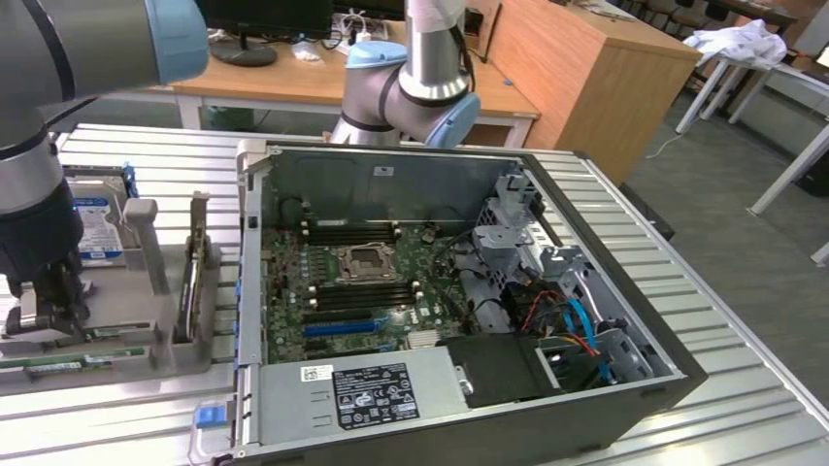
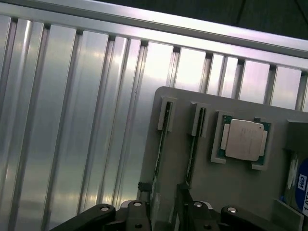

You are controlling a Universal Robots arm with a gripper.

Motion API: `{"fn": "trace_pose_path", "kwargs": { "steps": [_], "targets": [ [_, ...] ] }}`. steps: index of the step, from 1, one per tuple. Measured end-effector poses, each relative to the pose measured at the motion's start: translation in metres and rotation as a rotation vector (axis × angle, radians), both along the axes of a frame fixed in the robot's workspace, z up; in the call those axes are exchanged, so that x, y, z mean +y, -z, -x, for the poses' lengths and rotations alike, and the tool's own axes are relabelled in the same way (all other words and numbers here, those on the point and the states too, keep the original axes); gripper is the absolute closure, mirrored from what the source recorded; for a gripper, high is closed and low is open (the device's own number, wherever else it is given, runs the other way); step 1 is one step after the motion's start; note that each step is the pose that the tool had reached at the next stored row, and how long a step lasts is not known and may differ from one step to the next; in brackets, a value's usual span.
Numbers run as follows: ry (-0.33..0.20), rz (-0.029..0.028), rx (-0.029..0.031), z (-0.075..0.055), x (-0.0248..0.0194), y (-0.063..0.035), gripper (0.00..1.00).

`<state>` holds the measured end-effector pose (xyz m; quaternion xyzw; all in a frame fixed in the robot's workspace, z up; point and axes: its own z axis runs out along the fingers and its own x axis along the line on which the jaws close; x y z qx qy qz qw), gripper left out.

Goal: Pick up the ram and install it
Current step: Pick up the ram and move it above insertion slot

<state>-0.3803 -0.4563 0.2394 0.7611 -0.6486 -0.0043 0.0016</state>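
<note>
- The ram (image 1: 81,362) is at the near end of a grey holder (image 1: 149,325) on the exterior view's left of the table (image 1: 739,388). It is a thin green stick standing on edge in a slot, with a second stick alongside.
- In the wrist view its narrow top edge (image 2: 164,127) runs along one slot of the holder (image 2: 216,183), and the neighbouring stick (image 2: 196,130) is just beside it.
- It is likely light and stiff but brittle, with small chips on its faces and contacts down in the slot. The safest grip is probably on the two flat faces near the middle of its length, so it lifts straight without twisting.
- The hand (image 1: 49,313) hangs just above the sticks with its jaws spread wide and nothing held. In the wrist view the hand (image 2: 161,211) appears to straddle the ram.
- Beyond the slots are a CPU (image 2: 243,139) in its own recess and, farther on, a blue-labelled hard drive (image 1: 97,228).
- On the exterior view's right is the open computer case (image 1: 388,180). Long black memory slots (image 1: 349,235) lie either side of the CPU socket (image 1: 363,262), well apart from the ram.
</note>
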Motion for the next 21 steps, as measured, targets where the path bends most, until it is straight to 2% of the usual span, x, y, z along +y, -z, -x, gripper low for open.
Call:
{"fn": "trace_pose_path", "kwargs": {
  "steps": [4,8,16,18,21],
  "targets": [
    [-0.025,-0.0001,0.0041,0.0,-0.003,0.0072,0.65],
    [-0.021,-0.0001,0.0041,0.002,-0.0035,0.013,0.65],
    [0.117,-0.0004,0.0041,0.002,-0.0034,0.0174,0.65],
    [0.123,-0.0004,0.0042,0.002,-0.0034,0.0174,0.65],
    [0.128,-0.0003,0.0045,0.002,-0.0023,0.0227,0.65]
  ]
}}
